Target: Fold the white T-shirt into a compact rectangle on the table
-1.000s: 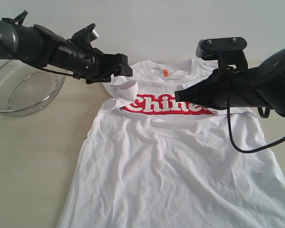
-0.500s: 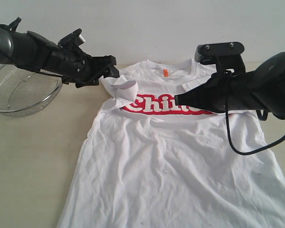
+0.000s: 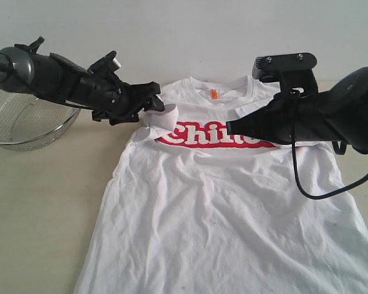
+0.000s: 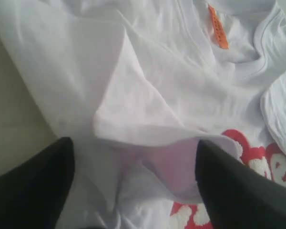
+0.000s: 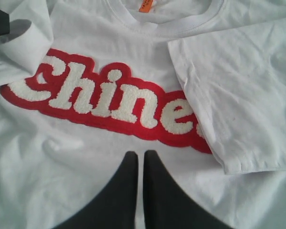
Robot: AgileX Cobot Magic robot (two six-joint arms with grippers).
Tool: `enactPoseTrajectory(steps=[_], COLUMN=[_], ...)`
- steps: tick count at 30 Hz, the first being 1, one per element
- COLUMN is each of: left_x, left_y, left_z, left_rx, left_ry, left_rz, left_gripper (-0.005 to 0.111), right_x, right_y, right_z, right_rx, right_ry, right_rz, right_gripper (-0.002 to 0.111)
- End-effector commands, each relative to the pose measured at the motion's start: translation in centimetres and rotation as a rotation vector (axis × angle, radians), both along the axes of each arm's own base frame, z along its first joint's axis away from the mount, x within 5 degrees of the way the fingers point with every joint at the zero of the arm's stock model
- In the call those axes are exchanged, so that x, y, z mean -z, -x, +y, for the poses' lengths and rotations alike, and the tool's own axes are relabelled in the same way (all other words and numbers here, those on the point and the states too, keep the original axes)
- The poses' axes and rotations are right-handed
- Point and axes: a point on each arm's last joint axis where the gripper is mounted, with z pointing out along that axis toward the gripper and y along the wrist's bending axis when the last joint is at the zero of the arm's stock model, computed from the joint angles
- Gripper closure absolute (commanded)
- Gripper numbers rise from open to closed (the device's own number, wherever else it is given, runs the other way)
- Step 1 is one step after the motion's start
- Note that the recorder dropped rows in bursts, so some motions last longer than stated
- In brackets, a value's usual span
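The likeliest trouble sits at the left gripper (image 3: 156,98). Its fingers stand wide apart and hold nothing, straddling the curled sleeve (image 4: 148,109) on that arm's side. That sleeve is not flat: it arches up in a loose loop over the start of the red lettering (image 5: 105,95). If the jaws close here they may pinch the chest cloth beneath along with the sleeve, and any pull would then drag the whole upper body of the white T-shirt (image 3: 221,208) askew. Left as it is, the loop would make a lumpy fold.

The right gripper (image 3: 230,127) has its fingers pressed together, empty, well above the chest just beside the lettering. A sideways sweep lower down could rake the fabric and disturb the other sleeve (image 5: 233,95), which already lies folded inward and flat. That arm's cable (image 3: 306,177) hangs over the shirt and could snag it. The body is creased throughout, so later folds may come out uneven.

The shirt lies front up on the table (image 3: 43,202), collar and orange neck tag (image 3: 213,94) toward the far edge, hem running out of view at the near edge. The tabletop is pale wood grain, bare along its left side except for a wire mesh basket (image 3: 24,119) at the far left, close under the left arm, which could knock it. A plain light wall (image 3: 190,30) stands behind.
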Motion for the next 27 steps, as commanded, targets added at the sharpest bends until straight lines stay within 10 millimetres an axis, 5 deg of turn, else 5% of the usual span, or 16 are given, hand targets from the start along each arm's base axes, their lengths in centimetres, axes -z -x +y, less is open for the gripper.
enactPoseTrajectory(steps=[1, 11, 22, 27], left_x=[-0.6, -0.1, 0.1, -0.3], left_y=[-0.1, -0.6, -1.3, -3.2], left_z=[-1.6, -2.5, -2.3, -3.7], left_rx=[0.008, -0.004, -0.059, -0.026], left_ry=[0.025, 0.019, 0.02, 0.139], left_rz=[-0.02, -0.039, -0.082, -0.094], left_gripper=[0.05, 0.058, 0.102, 0.102], right_x=[0.1, 0.1, 0.1, 0.1], right_y=[0.0, 0.0, 0.0, 0.0], right_z=[-0.2, -0.2, -0.2, -0.2], right_rx=[0.002, 0.003, 0.003, 0.003], right_ry=[0.014, 0.013, 0.013, 0.013], right_rz=[-0.005, -0.005, -0.005, -0.005], right_gripper=[0.108, 0.108, 0.108, 0.108])
